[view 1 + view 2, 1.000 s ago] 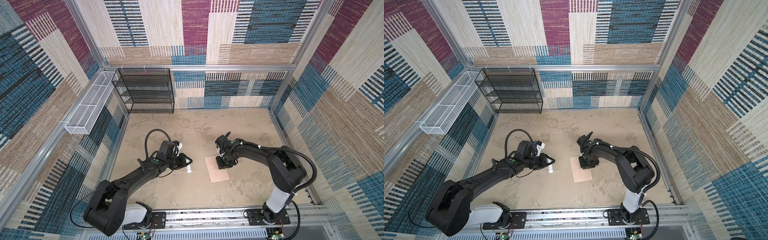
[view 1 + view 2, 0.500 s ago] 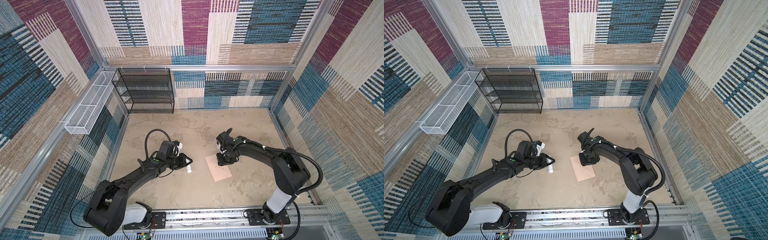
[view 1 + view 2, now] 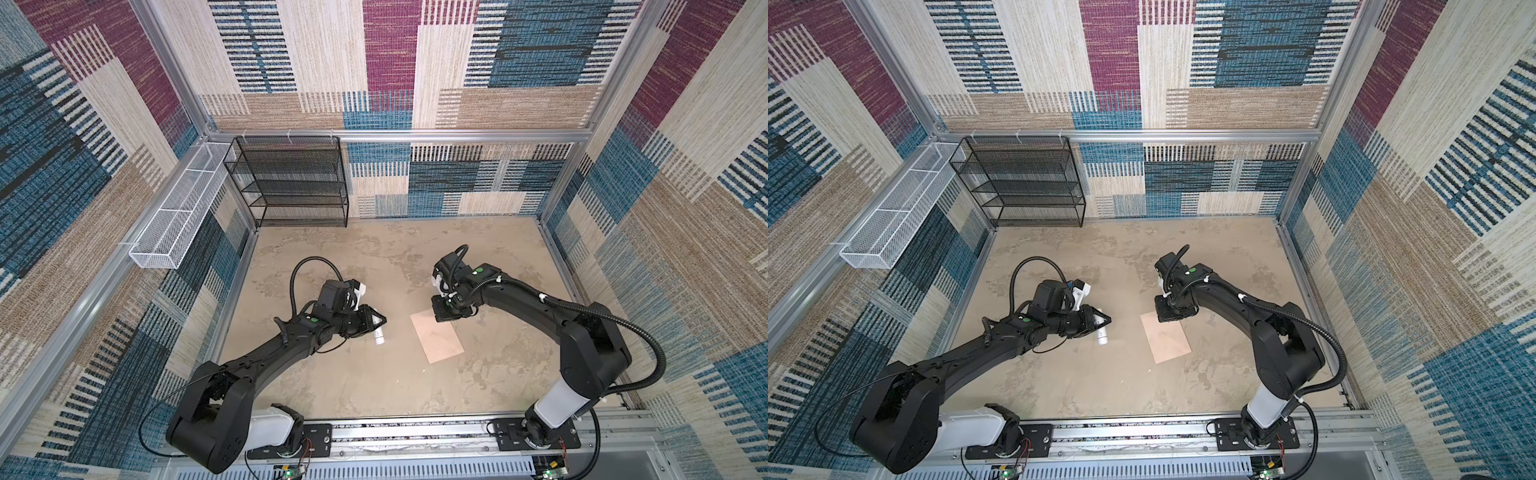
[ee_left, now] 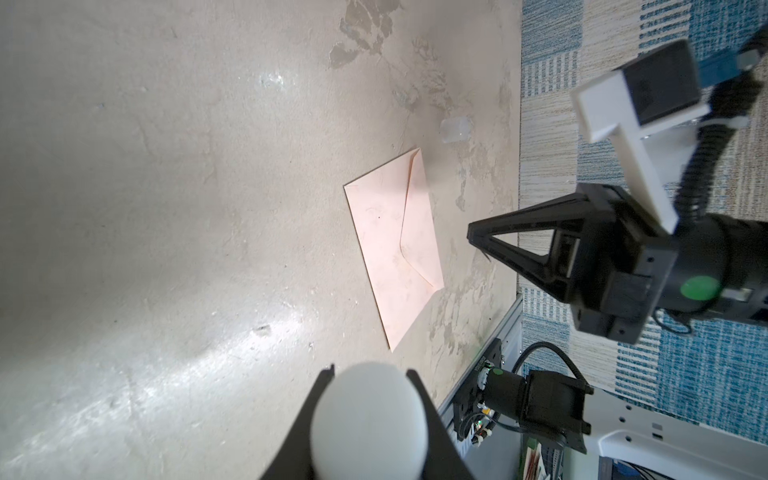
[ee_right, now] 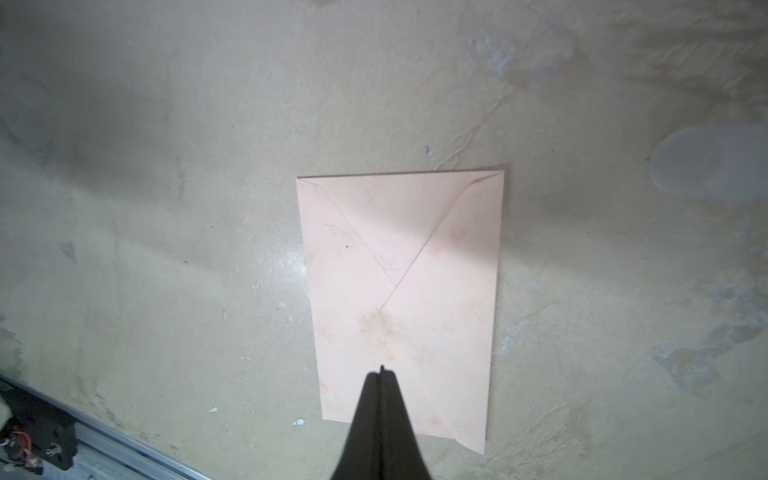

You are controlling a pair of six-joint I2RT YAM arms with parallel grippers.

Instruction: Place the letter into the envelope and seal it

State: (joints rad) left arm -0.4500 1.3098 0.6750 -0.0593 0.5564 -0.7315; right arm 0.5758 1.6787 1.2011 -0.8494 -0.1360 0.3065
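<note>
Your right gripper point(image 5: 381, 370) just pressed together over 12 o'clock end of envelope point(image 5: 399, 257). Your left gripper point(image 4: 370, 372) pinches white tube point(image 4: 368, 419) at 9.

Nothing legible shows in any view. The rail point(image 3: 407, 425) along the lower edge in both top views carries a strip of fine pale print, too small to read. A plain green dot point(image 3: 314, 320) sits on the left arm point(image 3: 266, 353) and another on the right arm point(image 3: 523, 299); neither bears a letter or number.
</note>
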